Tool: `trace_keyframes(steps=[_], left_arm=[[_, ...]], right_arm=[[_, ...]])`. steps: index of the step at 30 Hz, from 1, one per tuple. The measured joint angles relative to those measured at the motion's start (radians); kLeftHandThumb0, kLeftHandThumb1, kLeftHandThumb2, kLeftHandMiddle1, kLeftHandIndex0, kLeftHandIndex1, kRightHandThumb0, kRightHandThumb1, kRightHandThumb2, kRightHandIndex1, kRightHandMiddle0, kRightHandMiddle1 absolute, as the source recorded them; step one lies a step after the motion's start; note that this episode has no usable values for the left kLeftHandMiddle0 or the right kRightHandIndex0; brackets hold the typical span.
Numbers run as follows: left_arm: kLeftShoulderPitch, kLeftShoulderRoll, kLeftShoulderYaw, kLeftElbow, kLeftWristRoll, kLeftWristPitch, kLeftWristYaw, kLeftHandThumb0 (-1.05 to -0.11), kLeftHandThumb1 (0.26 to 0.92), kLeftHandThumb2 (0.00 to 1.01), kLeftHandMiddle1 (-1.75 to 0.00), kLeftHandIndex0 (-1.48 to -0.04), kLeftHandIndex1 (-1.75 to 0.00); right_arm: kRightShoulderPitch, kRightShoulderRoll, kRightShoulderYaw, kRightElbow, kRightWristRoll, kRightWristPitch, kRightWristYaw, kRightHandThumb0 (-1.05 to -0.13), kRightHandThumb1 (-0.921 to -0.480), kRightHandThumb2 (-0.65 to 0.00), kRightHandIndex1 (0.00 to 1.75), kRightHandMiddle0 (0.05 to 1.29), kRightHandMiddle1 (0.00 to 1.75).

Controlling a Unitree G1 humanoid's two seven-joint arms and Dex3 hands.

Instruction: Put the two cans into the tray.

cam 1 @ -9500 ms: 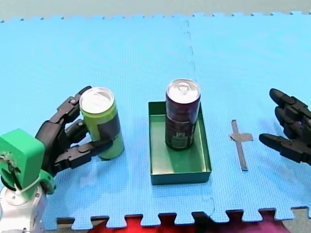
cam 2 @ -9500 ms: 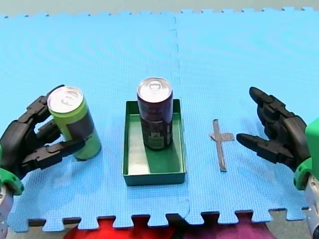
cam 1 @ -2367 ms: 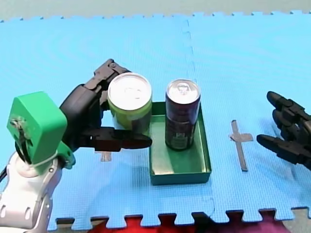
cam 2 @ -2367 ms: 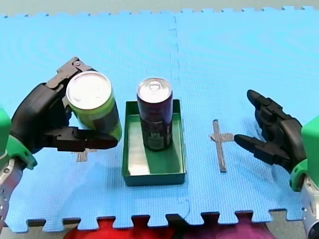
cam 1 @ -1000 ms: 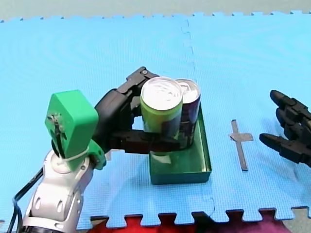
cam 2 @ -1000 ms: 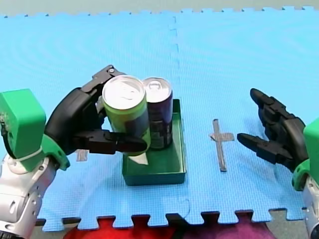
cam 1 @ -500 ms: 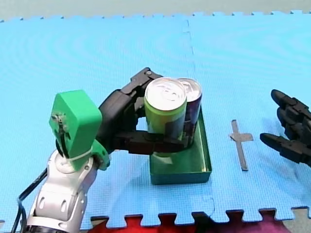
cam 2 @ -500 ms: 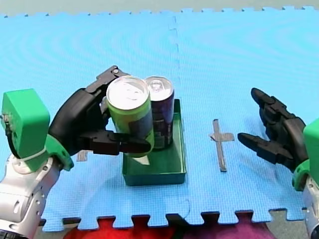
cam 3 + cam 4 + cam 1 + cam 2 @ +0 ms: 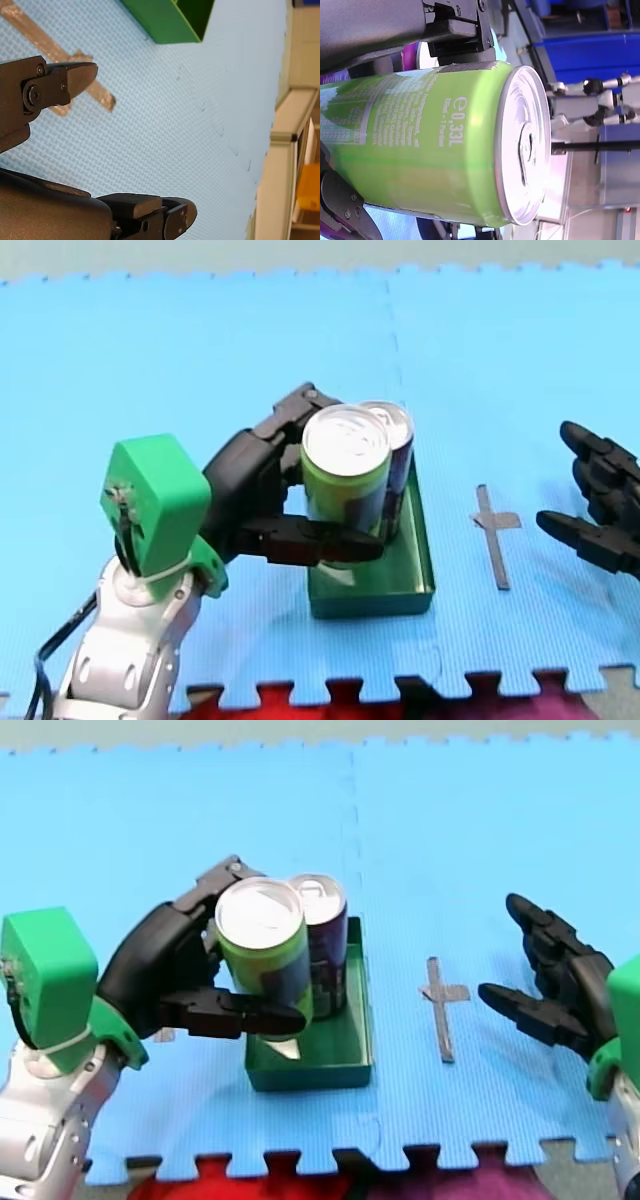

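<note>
Left hand (image 9: 255,495) is gripping the green can (image 9: 345,475) around its middle: thumb lying across the near face, the other fingers wrapping the far side. In the second wrist view the same green can (image 9: 435,145) is sitting between dark finger links with its lid clear of them. The can is being held upright, which looks deliberate: it should land on its base rather than tip. It is being carried over the near-left part of the green tray (image 9: 422,570), just beside the dark can (image 9: 398,455), which is standing upright in the far half of the tray. The two cans are looking very close, possibly touching; the head views are not settling this. The green can's base is showing just below the thumb, held above the tray floor. Judgement: placement is in its last stretch, one can in, the second arriving; the side grasp is leaving the base free for set-down, but the thumb is crossing the tray's left wall and may catch there. Right hand (image 9: 600,510) is holding nothing, unclenched, waiting above the blue mat (image 9: 200,360) at its right edge, beyond the tape cross (image 9: 493,540)
</note>
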Motion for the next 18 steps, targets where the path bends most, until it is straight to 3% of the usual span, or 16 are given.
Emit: trace_keyframes(steps=[8, 18], left_arm=[[0.048, 0.026, -0.022, -0.103, 0.023, 0.059, 0.024, -0.689, 0.921, 0.12, -1.75, -0.28, -1.55], [0.054, 0.032, -0.032, -0.134, 0.027, 0.091, 0.047, -0.705, 0.921, 0.14, -1.75, -0.28, -1.55]], right_arm=[[0.003, 0.0, 0.003, -0.006, -0.004, 0.0, -0.007, -1.048, -0.921, -0.098, 0.0, 0.25, 0.0], [0.002, 0.002, 0.009, -0.009, -0.012, 0.001, -0.018, -1.048, -0.921, -0.106, 0.0, 0.25, 0.0]])
